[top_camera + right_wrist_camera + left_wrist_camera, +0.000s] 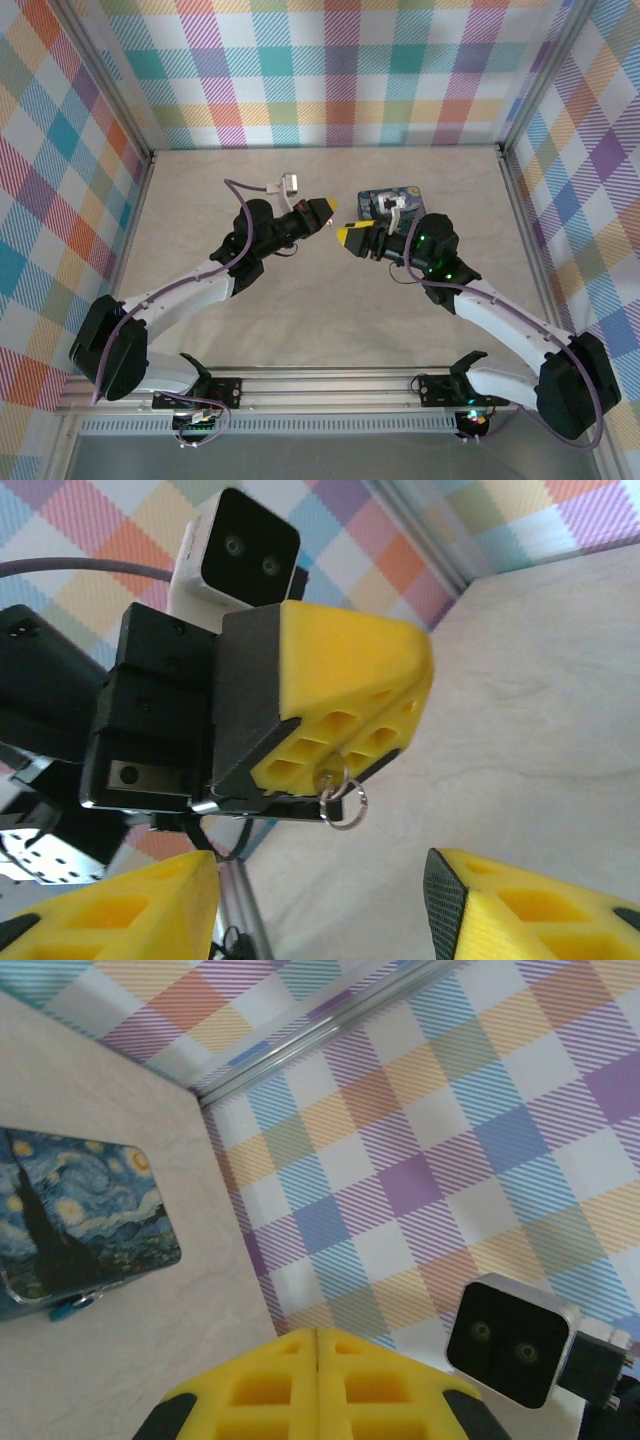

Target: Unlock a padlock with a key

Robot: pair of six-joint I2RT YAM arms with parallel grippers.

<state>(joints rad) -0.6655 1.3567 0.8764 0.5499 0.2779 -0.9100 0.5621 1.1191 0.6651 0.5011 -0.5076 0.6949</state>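
My left gripper (322, 210) is shut, its yellow fingers pressed together (317, 1332). In the right wrist view the key (328, 773) pokes out of the seam on the underside of those fingers, with two small split rings (345, 810) dangling from its head. My right gripper (320, 900) stands open just below and in front of the key, its fingertips (540, 900) apart and holding nothing. In the top view the right gripper (352, 236) faces the left one, a small gap between them. The padlock (72, 1305) is a tiny blue piece at the near edge of the painted box.
The dark-blue painting-print box (390, 203) lies flat on the table behind the right gripper and shows as the box (85, 1215) at the left of the left wrist view. Checked walls (330, 70) enclose the table. Purple cables (240, 195) loop along the arms.
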